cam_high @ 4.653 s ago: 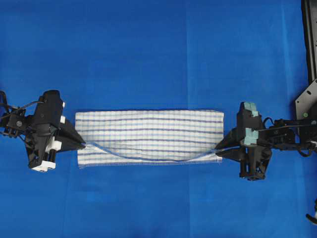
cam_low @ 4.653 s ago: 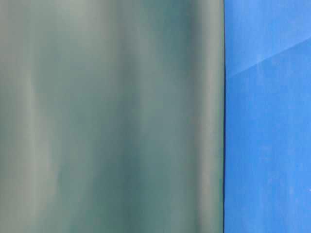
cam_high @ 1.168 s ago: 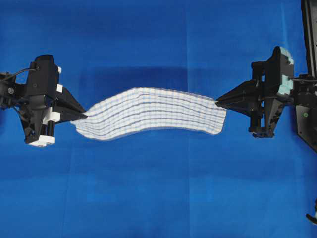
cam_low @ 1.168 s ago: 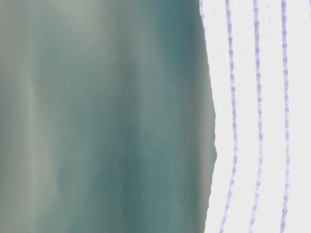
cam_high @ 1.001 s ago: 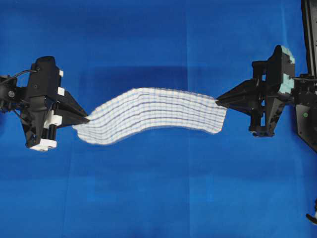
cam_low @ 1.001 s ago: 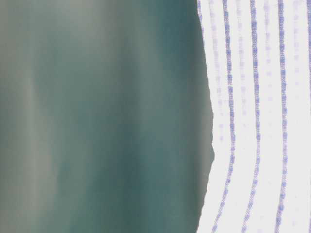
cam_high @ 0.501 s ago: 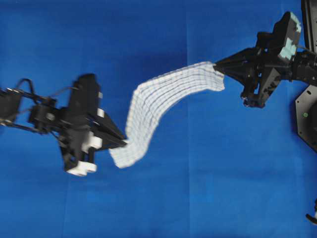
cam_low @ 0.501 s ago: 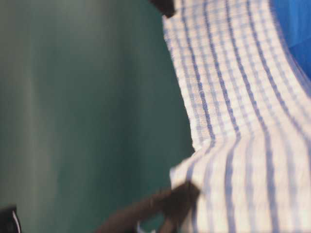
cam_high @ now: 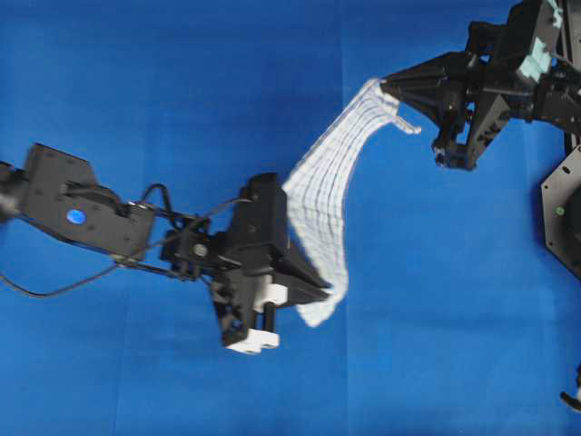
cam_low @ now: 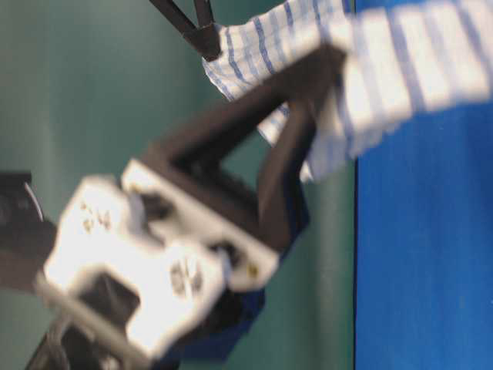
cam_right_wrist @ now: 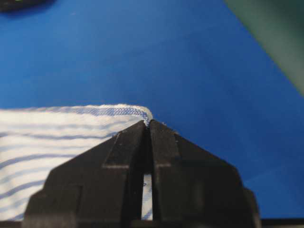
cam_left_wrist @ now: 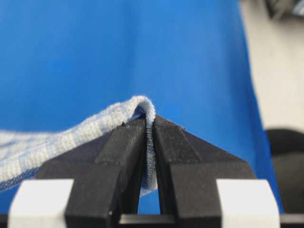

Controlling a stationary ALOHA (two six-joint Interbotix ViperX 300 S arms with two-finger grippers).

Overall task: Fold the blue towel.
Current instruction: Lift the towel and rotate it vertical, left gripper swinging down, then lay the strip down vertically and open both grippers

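Blue-striped white towel is hanging off the bench, twisted, strung btwn both hands. Left hand is pinching its lower end, jaws clamped tight; right hand is gripping the upper corner, top right.

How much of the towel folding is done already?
Done: the blue-striped white towel already looks folded into a narrow strip. In hand: the left gripper pinches one end and the right gripper pinches the other, and the strip hangs in the air between them above the blue sheet. Left: bringing the two ends together, laying the towel down and letting go.
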